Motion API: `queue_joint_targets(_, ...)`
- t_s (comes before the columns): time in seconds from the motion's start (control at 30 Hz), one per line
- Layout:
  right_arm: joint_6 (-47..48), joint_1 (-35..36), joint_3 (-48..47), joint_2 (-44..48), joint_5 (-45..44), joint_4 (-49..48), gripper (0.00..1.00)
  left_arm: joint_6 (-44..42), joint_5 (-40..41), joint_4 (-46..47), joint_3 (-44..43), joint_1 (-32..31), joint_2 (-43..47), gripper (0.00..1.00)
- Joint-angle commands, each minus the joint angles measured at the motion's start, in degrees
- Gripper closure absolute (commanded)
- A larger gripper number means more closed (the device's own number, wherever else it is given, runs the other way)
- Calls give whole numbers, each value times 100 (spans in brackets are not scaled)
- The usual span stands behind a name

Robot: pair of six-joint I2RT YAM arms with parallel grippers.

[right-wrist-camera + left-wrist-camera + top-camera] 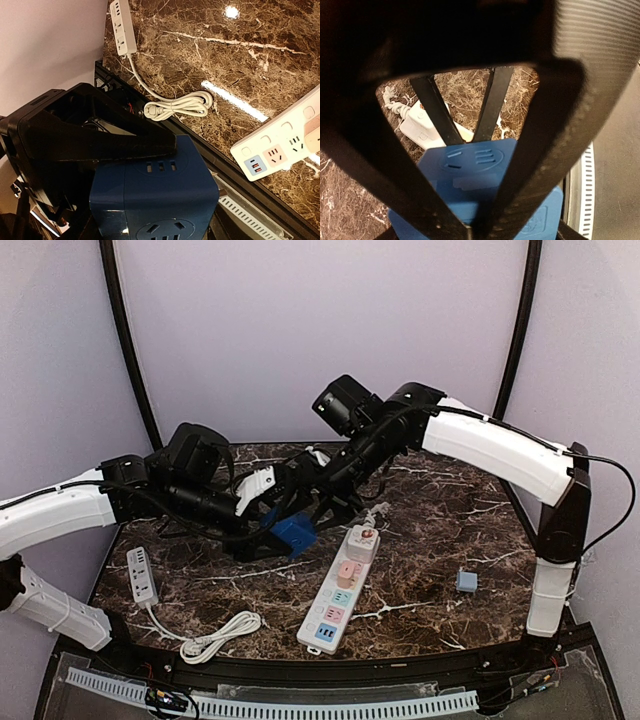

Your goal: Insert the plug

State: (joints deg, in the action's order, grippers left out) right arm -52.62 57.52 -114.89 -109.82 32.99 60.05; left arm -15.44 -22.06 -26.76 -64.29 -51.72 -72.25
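Marble table (pixel 440 510) is carrying everything except the plug. My left arm (pixel 60 515) is reaching in from the left and my right arm (pixel 500 450) is arching over from the right. Both are meeting over the middle of the table.

Long power strip (pixel 335 605) is lying diagonally near centre with its coloured sockets facing up. A pink-and-white adapter (pixel 362 543) is sitting in its far end. Short power strip (pixel 142 575) is lying near the left edge. Its white cord (pixel 220 632) is coiling in a bundle toward the near edge, well apart from the long strip.

Blue plug cube (pixel 293 533) is hanging off the table between my two grippers. It's just left of the long strip's far end and not touching it.

Right gripper (pixel 308 502) is coming in from the far side and gripping the cube. The cube is filling the bottom of the right wrist view with its socket faces showing.

Left gripper (pixel 265 528) is straddling the cube from the left. One finger (pixel 115 142) is lying flat along a cube face and the other is hidden behind the cube, so I can't tell whether I'm clamping or just bracketing it. The left wrist view is showing the cube between my fingers, with a white strip end beyond it.

Small pale-blue block (pixel 467 581) is sitting alone toward the right, well apart from the long strip.
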Motion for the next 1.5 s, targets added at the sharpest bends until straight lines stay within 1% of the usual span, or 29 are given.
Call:
queue_joint_targets(0.0,139,91,-267,-121,-50,189,100,108,21,-60,-150,-21,9,29)
queue_joint_targets(0.33,175,92,-206,-132,-83,229,100,419,128,294,-179,-21,71,31)
queue_joint_targets(0.53,159,93,-143,-92,-82,164,100,429,102,320,-128,-20,67,38)
queue_joint_targets(0.7,135,90,-86,-100,-34,121,100,416,86,320,-127,-16,78,40)
queue_joint_targets(0.77,132,92,-86,-114,-38,129,100,408,69,309,-135,-21,80,50)
queue_joint_targets(0.8,122,97,-86,-118,-39,135,100,394,57,300,-136,-22,80,62)
queue_joint_targets(0.83,102,93,-74,-126,-39,134,100,389,46,289,-136,-17,75,69)
queue_joint_targets(0.87,84,93,-69,-121,-43,137,99,381,45,269,-136,-19,72,81)
queue_joint_targets(0.9,63,92,-61,-114,-64,133,97,378,45,255,-136,-16,71,86)
queue_joint_targets(0.93,28,93,-49,-106,-83,138,93,376,55,228,-130,-18,75,93)
queue_joint_targets(1.0,-29,82,-13,-78,-124,120,84,383,109,200,-105,-20,112,98)
queue_joint_targets(1.03,-61,75,3,-59,-160,124,78,392,125,195,-90,-21,162,99)
queue_joint_targets(1.07,-92,62,27,-43,-213,122,67,406,137,197,-37,-22,191,99)
queue_joint_targets(1.1,-121,43,54,-14,-254,121,59,422,139,202,-7,-22,268,99)
queue_joint_targets(1.2,-176,-52,127,83,-370,112,41,484,142,222,173,-16,442,99)
queue_joint_targets(1.27,-175,-150,134,137,-410,99,35,547,147,224,297,-20,573,99)
queue_joint_targets(1.4,-181,-349,114,241,-446,37,17,681,169,247,555,-19,793,99)
queue_joint_targets(1.47,-166,-453,125,285,-431,15,12,746,180,262,668,-22,884,99)
